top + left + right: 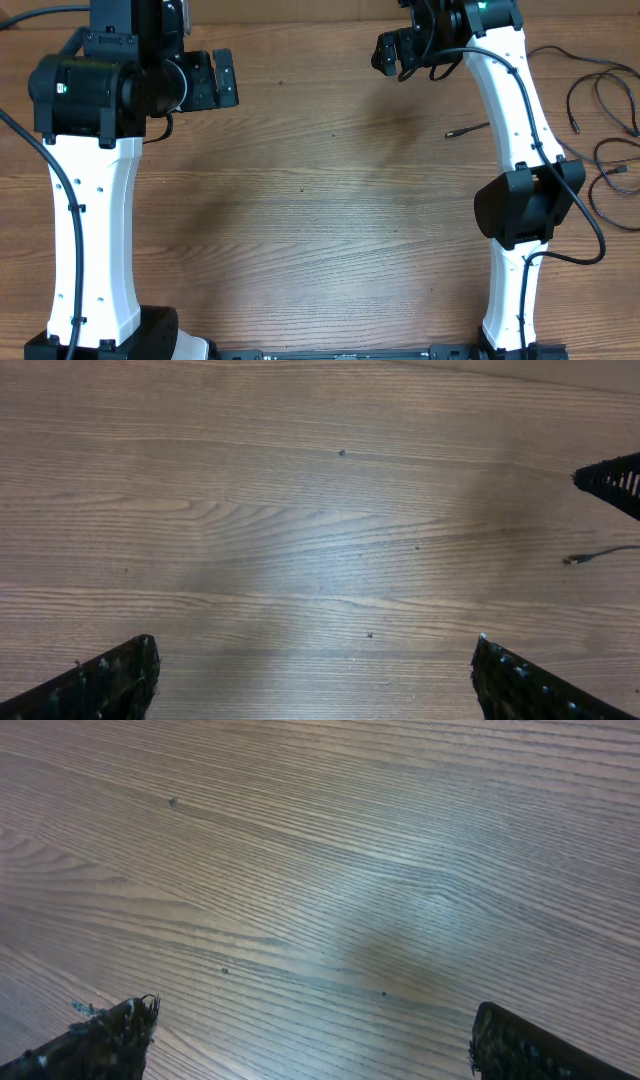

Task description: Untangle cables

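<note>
Ribbed black fingers (pixel 110 680) of the left tool (pixel 312 650) frame the bottom of its wrist view, set wide apart with only bare wood-grain counter (pixel 300 510) between them. Likewise the right tool (pixel 312 1010) holds its fingers (pixel 520 1050) fully spread above the counter, gripping nothing. Seen from overhead, both tools hover at the far side of the counter, facing each other and well apart. Out past the right arm (pixel 510 110) the cables (pixel 571 102) lie in loose black loops, on the outer side of the right tool and well away from the left tool. One slim plug tip (pixel 462 131) rests closer in, back from the right tool toward its base, touching neither tool
</note>
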Robot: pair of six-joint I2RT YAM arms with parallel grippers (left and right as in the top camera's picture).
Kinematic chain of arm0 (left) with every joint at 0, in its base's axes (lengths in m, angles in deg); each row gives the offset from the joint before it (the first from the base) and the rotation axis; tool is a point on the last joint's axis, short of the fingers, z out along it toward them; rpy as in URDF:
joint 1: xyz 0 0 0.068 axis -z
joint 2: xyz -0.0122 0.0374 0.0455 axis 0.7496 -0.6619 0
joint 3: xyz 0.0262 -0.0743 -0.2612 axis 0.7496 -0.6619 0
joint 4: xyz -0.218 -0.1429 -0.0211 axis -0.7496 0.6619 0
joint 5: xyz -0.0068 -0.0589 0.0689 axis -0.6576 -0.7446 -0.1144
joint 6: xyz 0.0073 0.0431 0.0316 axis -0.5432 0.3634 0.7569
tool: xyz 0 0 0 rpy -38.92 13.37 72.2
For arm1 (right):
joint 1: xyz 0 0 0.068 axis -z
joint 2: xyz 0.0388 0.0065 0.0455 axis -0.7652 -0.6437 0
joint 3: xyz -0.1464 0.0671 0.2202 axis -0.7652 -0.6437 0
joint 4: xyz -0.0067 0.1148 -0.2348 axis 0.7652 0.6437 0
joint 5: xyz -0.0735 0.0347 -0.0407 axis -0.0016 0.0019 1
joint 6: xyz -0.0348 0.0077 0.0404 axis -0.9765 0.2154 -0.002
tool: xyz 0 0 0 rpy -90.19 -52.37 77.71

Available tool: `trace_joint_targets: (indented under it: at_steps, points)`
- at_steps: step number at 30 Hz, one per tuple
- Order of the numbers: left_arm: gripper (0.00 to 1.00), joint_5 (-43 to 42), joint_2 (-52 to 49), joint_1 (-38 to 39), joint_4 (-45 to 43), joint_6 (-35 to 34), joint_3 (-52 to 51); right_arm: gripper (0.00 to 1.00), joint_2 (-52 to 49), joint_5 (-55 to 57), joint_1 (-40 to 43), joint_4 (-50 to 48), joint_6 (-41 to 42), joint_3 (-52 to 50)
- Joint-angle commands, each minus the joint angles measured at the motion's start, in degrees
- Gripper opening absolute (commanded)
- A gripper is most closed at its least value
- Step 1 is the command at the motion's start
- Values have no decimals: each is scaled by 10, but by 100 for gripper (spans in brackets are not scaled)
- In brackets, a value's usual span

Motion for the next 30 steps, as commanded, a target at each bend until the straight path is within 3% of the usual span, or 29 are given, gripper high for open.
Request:
trace_joint_targets:
  at_steps: [1, 30]
  points:
    - [100, 8, -3, -2, 0, 13, 0, 100, 24, 6, -1, 0, 2, 11]
    - [100, 23, 6, -2, 0, 14, 0, 100, 24, 6, -1, 0, 2, 11]
